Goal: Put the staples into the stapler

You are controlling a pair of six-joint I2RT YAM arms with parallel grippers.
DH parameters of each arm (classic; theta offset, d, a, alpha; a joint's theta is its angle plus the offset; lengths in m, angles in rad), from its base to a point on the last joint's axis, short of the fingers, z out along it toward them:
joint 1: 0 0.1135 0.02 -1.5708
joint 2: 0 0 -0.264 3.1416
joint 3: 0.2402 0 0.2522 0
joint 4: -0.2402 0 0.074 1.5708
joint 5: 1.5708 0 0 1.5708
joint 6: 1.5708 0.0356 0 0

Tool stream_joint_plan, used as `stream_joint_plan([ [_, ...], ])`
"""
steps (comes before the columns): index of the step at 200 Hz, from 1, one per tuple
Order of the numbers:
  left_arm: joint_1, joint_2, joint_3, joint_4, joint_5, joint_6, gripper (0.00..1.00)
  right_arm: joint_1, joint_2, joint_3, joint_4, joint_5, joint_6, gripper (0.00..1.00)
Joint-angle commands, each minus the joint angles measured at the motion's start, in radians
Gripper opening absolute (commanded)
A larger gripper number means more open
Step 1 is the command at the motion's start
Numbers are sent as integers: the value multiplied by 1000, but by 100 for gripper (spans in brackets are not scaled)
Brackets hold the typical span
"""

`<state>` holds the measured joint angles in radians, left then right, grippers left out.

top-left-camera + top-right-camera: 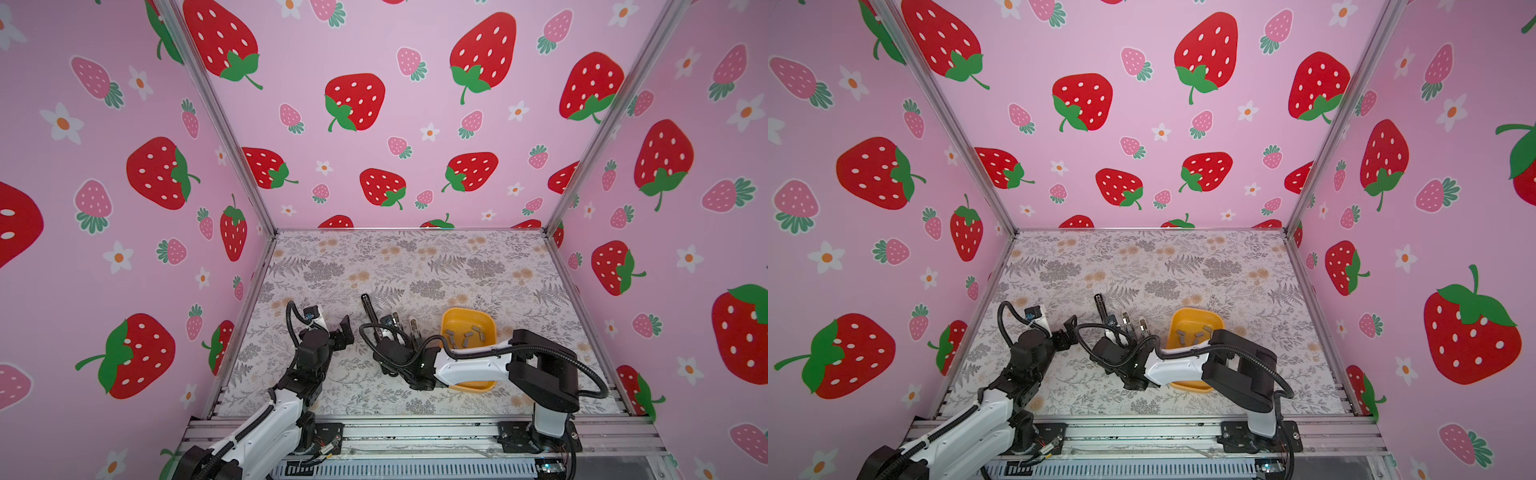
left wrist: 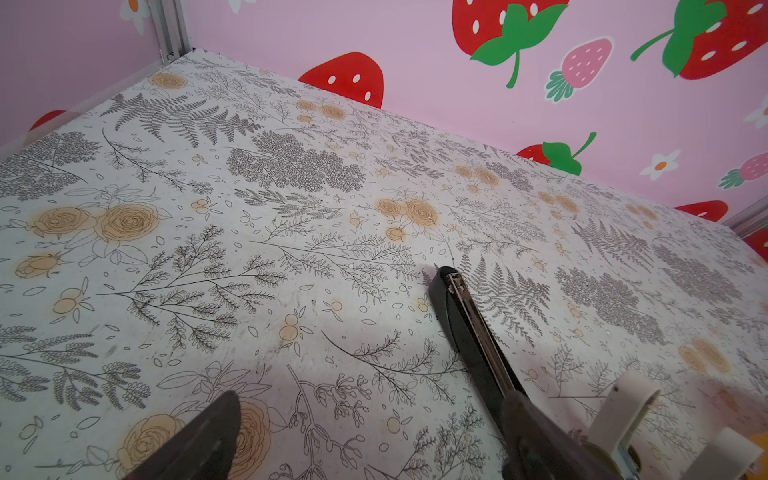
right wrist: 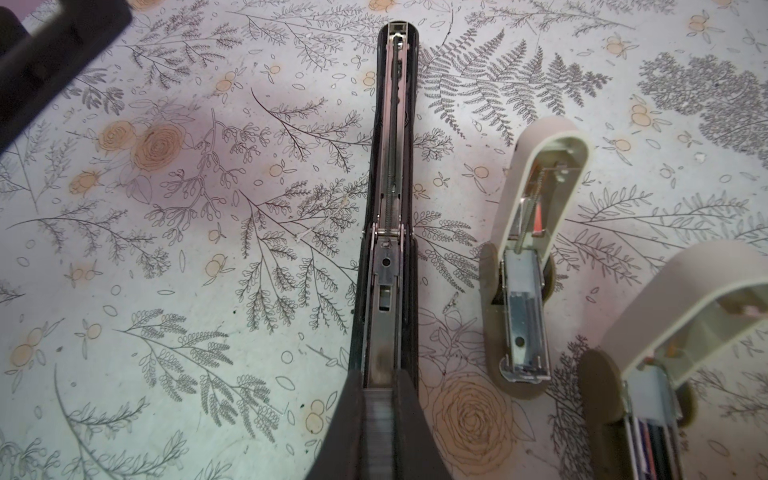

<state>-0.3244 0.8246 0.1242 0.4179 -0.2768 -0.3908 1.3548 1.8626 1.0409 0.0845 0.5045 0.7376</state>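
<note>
Right gripper (image 3: 377, 380): clenched on a staple strip (image 3: 378, 419), a grey ribbed block pinched between both fingers. In the right wrist view the strip sits in line with the open metal channel of the black stapler (image 3: 388, 208), at the end of the channel nearest the gripper. Cannot tell whether the strip touches the channel.

Black stapler (image 1: 368, 308): hinged fully open and lying flat on the floral tabletop (image 1: 415, 266), spring and pusher rail exposed along its length.

Left gripper (image 1: 342, 331): spread wide, nothing between the fingers. It hangs just beside the black stapler on the left. In the left wrist view one finger (image 2: 536, 436) overlaps the stapler body; contact unclear.

Loose staples (image 1: 464, 337): several short grey strips scattered in a yellow tray (image 1: 468, 311) to the right of the staplers, partly covered by the right arm.

Two cream staplers (image 3: 536, 232) (image 3: 685, 332): both hinged open, side by side between the black stapler and the tray.
</note>
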Motion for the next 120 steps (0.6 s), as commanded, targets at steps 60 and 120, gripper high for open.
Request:
stream_joint_plan([
  [60,5,-7,36,4,-2,-15,99,7,20,14,-29,-5,36,4],
  [120,5,-7,37,2,2,-15,99,9,17,-6,-23,-3,50,2],
])
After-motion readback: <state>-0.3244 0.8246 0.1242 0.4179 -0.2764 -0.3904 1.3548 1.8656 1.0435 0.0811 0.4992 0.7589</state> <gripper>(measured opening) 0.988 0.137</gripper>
